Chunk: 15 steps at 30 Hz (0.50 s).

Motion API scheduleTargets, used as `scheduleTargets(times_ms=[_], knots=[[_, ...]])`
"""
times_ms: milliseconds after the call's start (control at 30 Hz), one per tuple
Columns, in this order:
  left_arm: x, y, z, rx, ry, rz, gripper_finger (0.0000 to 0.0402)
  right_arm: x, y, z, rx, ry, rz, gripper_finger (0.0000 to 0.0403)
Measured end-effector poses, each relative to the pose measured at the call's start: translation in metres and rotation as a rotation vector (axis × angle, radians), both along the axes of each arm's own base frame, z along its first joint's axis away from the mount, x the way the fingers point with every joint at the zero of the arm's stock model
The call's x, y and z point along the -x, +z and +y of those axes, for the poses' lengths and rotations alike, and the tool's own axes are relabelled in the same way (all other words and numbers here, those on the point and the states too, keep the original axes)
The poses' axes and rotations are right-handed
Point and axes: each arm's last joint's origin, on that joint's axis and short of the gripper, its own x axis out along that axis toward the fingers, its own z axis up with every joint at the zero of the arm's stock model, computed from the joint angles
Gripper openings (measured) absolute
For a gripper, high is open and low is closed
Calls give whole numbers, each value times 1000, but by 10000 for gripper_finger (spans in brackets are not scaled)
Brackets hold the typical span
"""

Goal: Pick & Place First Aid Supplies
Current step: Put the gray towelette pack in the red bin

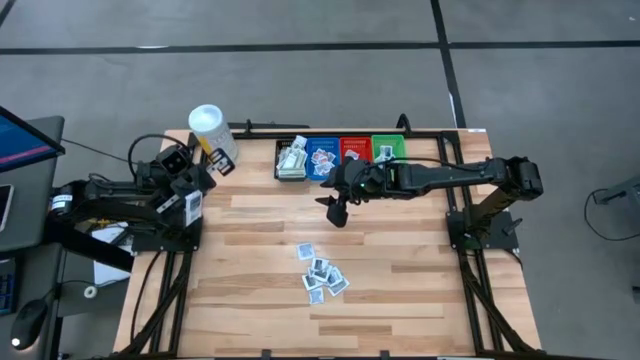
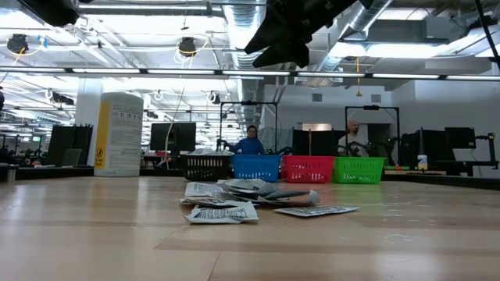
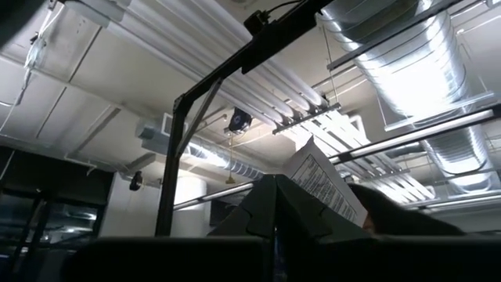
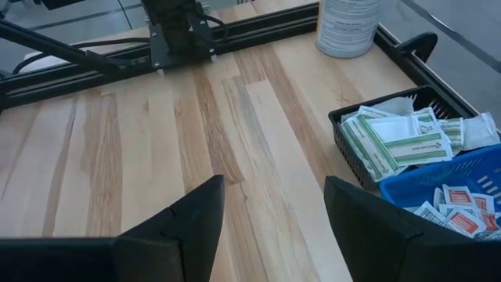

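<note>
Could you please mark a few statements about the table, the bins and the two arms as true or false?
1. Four bins stand in a row at the table's far edge: black bin, blue bin, red bin, green bin. True.
2. The loose packets lie inside the green bin. False: they lie on the bare table.
3. The right gripper is open with nothing between its fingers. True.
4. The black bin is empty. False: it holds green-striped packets.
5. The left gripper reaches over the loose packets. False: it sits shut at the table's left edge near the white tub.
</note>
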Motion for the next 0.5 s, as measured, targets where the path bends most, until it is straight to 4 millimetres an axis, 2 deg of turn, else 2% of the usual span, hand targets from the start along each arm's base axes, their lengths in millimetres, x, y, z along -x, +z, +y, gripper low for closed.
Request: scheduleTargets(times_ms=[167,367,500], knots=[[0,0,0,7,-24,15,7,-6,-7,-1,0,-1,0,214],[0,0,0,7,-25,16,5,-25,-26,-1,-3,-4,-31,214],[0,0,0,7,-25,16,6,-30,-32,-5,-6,-11,-29,214]])
